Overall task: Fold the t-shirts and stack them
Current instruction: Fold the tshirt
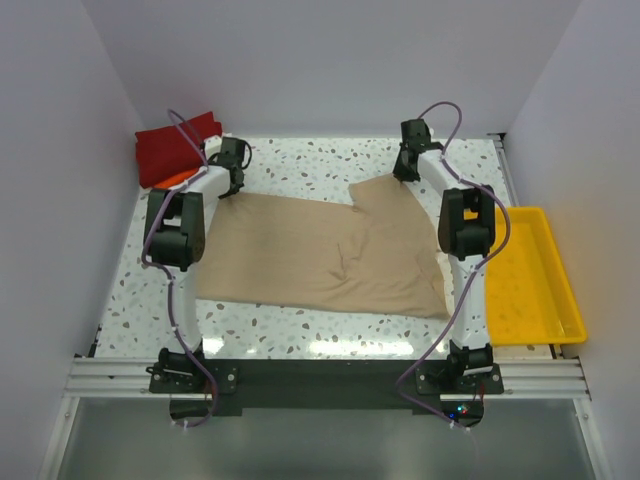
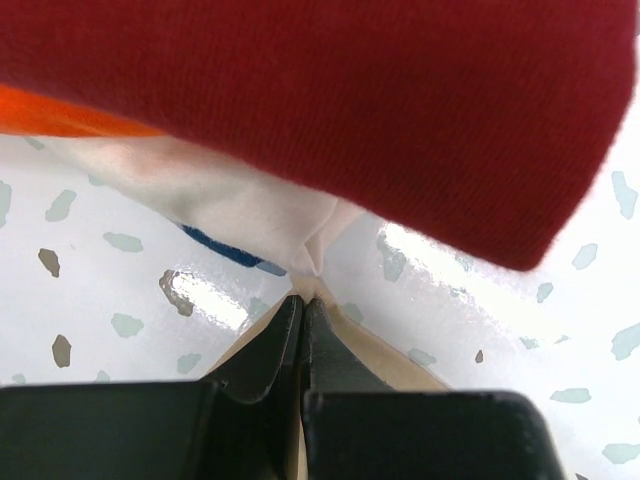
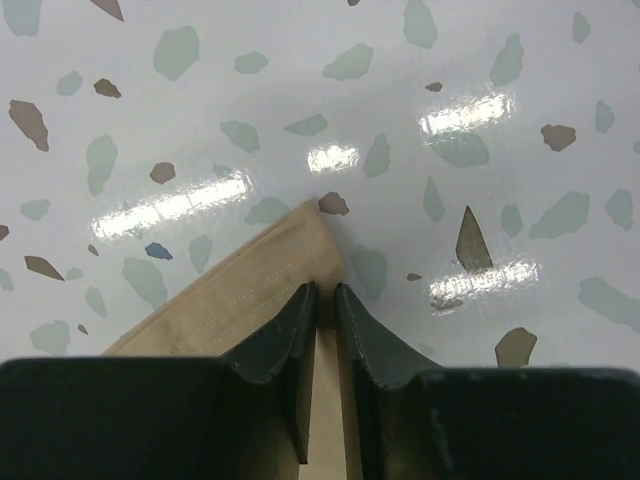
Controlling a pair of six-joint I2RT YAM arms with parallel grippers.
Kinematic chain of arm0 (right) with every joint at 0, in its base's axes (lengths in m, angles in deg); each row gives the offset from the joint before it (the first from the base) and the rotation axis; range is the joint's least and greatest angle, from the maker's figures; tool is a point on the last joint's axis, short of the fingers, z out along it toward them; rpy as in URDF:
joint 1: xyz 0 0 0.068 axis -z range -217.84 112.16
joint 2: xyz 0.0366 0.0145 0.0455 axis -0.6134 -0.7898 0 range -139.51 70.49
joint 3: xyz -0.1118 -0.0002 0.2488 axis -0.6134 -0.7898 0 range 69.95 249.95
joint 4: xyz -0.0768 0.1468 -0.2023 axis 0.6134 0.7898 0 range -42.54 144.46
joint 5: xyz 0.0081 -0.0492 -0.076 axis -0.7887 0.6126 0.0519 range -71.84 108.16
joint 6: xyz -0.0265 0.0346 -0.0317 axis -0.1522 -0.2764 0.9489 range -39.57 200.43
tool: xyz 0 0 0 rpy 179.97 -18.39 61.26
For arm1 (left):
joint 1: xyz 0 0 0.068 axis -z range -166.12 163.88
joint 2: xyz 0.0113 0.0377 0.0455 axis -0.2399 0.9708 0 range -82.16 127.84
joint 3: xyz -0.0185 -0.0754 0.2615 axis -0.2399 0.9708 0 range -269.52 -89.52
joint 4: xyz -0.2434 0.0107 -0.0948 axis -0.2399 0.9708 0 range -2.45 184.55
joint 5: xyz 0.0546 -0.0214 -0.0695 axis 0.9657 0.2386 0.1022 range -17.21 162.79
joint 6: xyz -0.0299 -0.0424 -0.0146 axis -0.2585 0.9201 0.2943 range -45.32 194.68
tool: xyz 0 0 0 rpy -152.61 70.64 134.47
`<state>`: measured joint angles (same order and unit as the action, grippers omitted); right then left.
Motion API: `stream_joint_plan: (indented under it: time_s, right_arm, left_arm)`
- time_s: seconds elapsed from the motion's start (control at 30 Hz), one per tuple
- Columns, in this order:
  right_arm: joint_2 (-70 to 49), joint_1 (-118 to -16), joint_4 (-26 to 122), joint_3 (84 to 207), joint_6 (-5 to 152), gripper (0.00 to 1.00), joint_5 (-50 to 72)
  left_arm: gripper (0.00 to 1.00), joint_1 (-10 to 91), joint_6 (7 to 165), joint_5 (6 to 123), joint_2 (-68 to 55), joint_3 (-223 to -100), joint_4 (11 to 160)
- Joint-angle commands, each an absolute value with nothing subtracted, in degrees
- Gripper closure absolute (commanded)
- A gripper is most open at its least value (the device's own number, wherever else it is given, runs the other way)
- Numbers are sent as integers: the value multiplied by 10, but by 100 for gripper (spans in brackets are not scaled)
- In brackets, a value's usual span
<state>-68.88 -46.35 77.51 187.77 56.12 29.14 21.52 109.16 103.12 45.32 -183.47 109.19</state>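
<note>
The tan t-shirt (image 1: 320, 255) lay spread flat across the middle of the top view, its upper edge stepping up toward the upper right. If you looked at its upper left corner, the left gripper (image 1: 233, 185) sat right on it. In the left wrist view that gripper (image 2: 303, 298) had its fingers pressed together, with a thin strip of tan cloth (image 2: 400, 365) caught between and beside them.

At the shirt's upper right corner you had the right gripper (image 1: 403, 175). Its wrist view showed the hemmed corner of the shirt (image 3: 250, 290) running in from the lower left. There the gripper (image 3: 327, 290) had its fingers drawn nearly together, pinching tan cloth in the narrow gap.

In the upper left of the top view, just beyond the left gripper, the folded dark red t-shirt (image 1: 172, 145) lay on top of the orange t-shirt (image 1: 172, 178). The left wrist view showed the red one (image 2: 350, 100) filling the top of the frame, the orange one (image 2: 60, 112) at the left edge, and the white t-shirt (image 2: 240, 205) beneath them, reaching down to the fingertips.

The speckled table (image 1: 300, 160) carried all of it. The yellow tray (image 1: 530, 260) sat at the right edge, apart from the shirt.
</note>
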Motion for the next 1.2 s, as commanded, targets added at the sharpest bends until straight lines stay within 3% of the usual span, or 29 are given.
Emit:
stream_joint_plan:
  time_s: [0.0,0.2,0.67,1.17]
  right_arm:
    - [-680,-462,786,1891,555,86,294]
    - [-653,-462,780,1899,556,100,306]
    - [-545,-439,761,1878,557,100,311]
    - [-342,-438,723,1649,549,100,295]
  left_arm:
    - [100,214,1076,1039,416,-1831,1054]
    - [100,213,1073,1047,404,-1815,1024]
    - [100,195,1061,1013,419,-1850,998]
    - [100,190,1076,997,319,-1743,937]
